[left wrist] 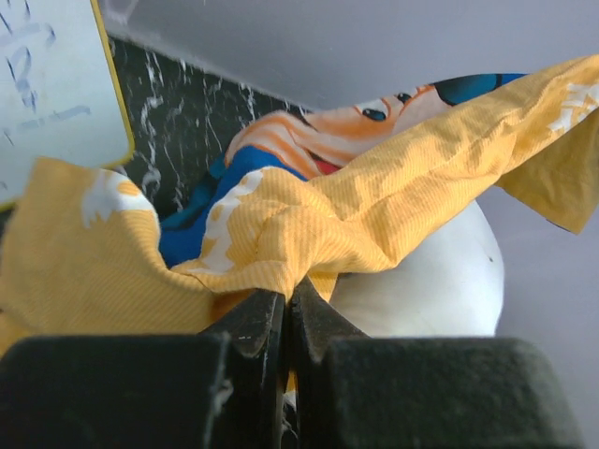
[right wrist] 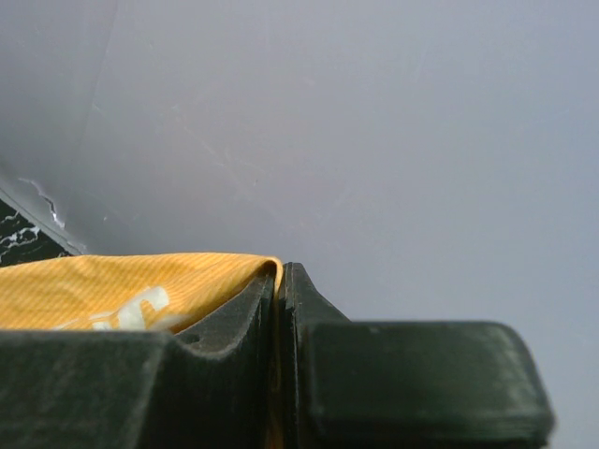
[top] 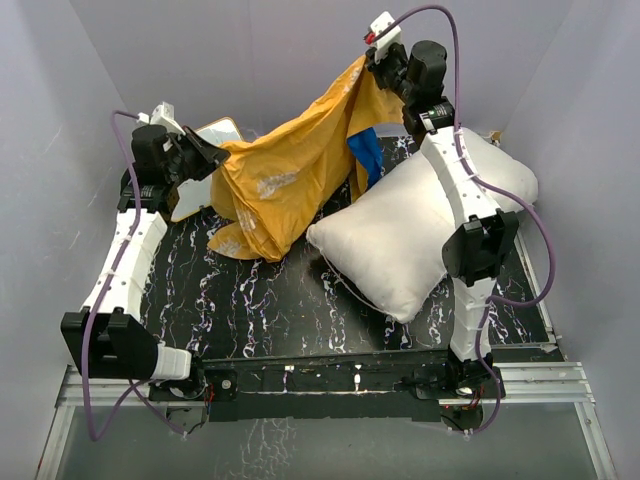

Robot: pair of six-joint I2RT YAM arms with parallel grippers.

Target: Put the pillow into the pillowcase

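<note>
Two hands are clamped on the floppy orange-yellow cloth pillowcase [top: 290, 170] with its blue printed face: the left hand [top: 215, 155] raised at far left, the right hand [top: 372, 55] raised higher. The plump white rectangular pillow [top: 400, 235] lies on the black marbled worktop [top: 260, 300], just beside the hanging cloth.

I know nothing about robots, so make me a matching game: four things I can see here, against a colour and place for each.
Things:
1. pillow
2. pillowcase
3. whiteboard
4. table

Descriptions:
A. black with white veins
B. orange-yellow, held up
C. plain white, lying at the right
D. yellow-edged, far left

Pairs: 1-C, 2-B, 3-D, 4-A
</note>
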